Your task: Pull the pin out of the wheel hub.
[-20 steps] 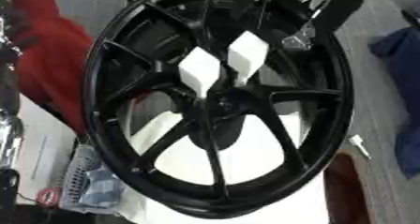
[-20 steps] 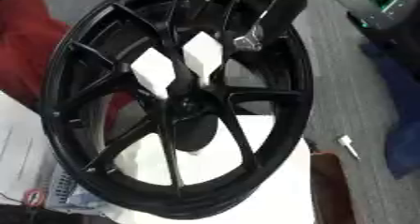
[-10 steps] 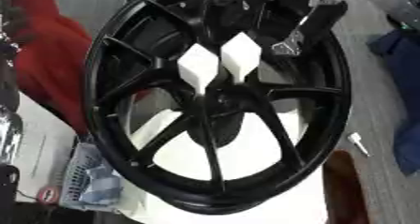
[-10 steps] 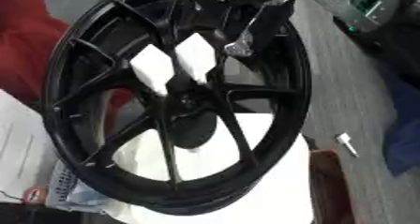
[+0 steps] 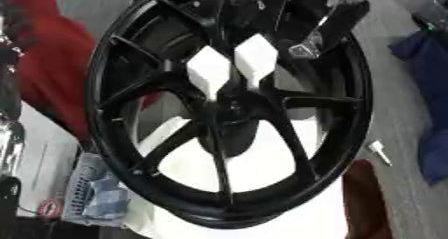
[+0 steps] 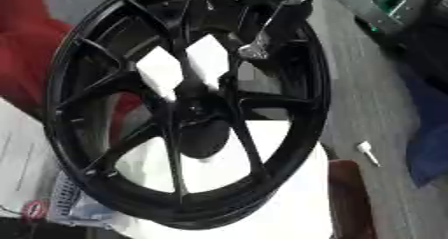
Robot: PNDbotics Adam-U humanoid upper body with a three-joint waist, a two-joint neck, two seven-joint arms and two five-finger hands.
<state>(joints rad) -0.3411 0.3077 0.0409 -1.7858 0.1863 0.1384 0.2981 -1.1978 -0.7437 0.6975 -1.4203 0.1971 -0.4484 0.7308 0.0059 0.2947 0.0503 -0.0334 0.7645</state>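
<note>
- One large black wheel hub [image 5: 229, 108] fills most of both eye views, lying flat, face up, with dark spokes running from a black centre out to the rim.
- Two white blocks [image 5: 234, 68] sit side by side between the upper spokes, just above the centre.
- One robot hand [image 5: 325, 27] reaches in from the upper right corner and lies over the upper right part of the rim; it is black with a silver piece at its lower end.
- Whether its fingers are straight or curled cannot be told, and which hand it is by shape alone is unclear; it comes from the right side, so it reads as the right hand.
- The other robot hand shows only partly, at the far left edge of the left eye view.
- One small white pin-like piece [image 6: 367, 152] lies on the grey table [image 6: 385, 118] to the right of the hub, apart from the rim.
- Red cloth [image 5: 52, 68] lies at the left, behind the hub.
- Dark blue cloth [image 5: 429, 83] lies at the right edge.
- White paper [image 6: 22, 153] lies at the lower left.
</note>
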